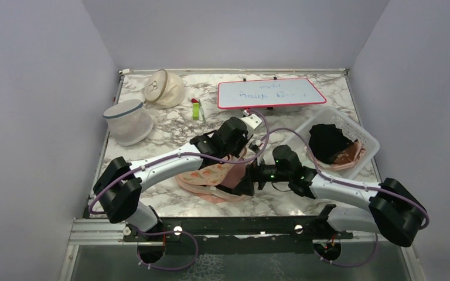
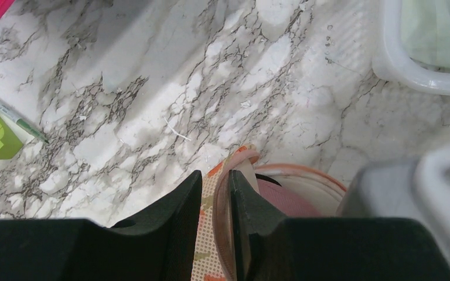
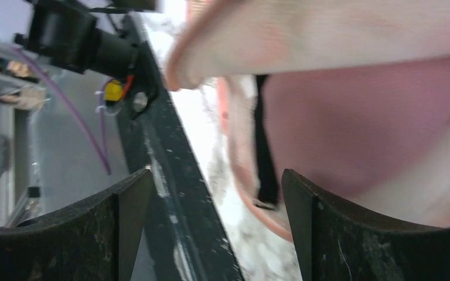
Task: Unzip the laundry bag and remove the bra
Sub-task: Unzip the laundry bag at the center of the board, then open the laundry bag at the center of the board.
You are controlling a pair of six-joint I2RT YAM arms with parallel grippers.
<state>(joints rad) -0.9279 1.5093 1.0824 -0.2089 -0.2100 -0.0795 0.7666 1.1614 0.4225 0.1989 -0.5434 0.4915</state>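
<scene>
Laundry bag [image 1: 208,178] lies at the near middle of the table [image 1: 170,126], mouth already unzipped: left gripper [image 2: 215,178] pinches its floral upper flap, held lifted; right gripper [image 3: 215,175] spread wide at the opening, gripping nothing; bra [image 3: 351,129] sits inside, ungrasped, so pulling it out remains.

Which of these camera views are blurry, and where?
Right wrist view: the laundry bag and bra are soft, too close to focus. Left wrist view: the table is sharp, the grey housing at lower right blurred. Top external view: evenly lit, sharp.
</scene>
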